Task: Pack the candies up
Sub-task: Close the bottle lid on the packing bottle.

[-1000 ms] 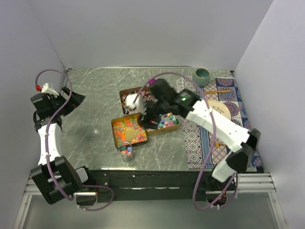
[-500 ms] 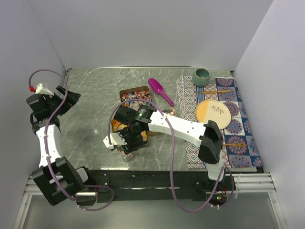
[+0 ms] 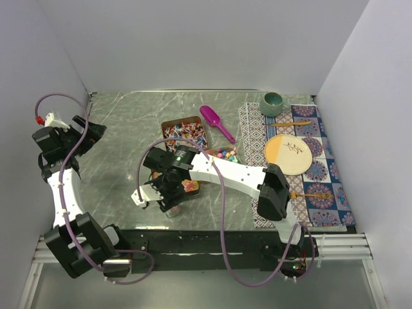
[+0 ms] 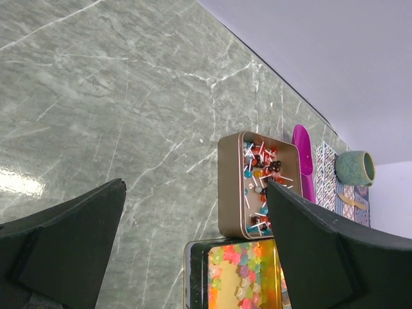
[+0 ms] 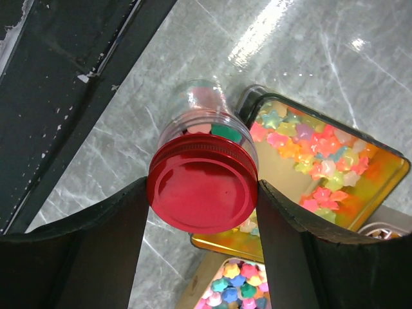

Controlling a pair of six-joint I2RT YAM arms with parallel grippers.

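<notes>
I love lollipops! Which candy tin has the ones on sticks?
The back tin, beside the purple scoop. Only its candies have white sticks; the others hold little stars.

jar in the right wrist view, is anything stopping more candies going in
Yes: the red lid sits over the mouth of the jar, clamped in the right gripper. The candies in the gold tin beside it cannot go in until the lid comes off.

The red lid (image 5: 203,190) hides the mouth of the jar (image 5: 205,103) in the right wrist view, where coloured candies (image 5: 239,286) run off the bottom edge. From above, the right arm (image 3: 225,174) largely covers that jar and the star-candy tin (image 3: 190,187). The left wrist view crops this tin; a finger (image 4: 335,257) hides the handle of the purple scoop (image 4: 301,153)
</notes>
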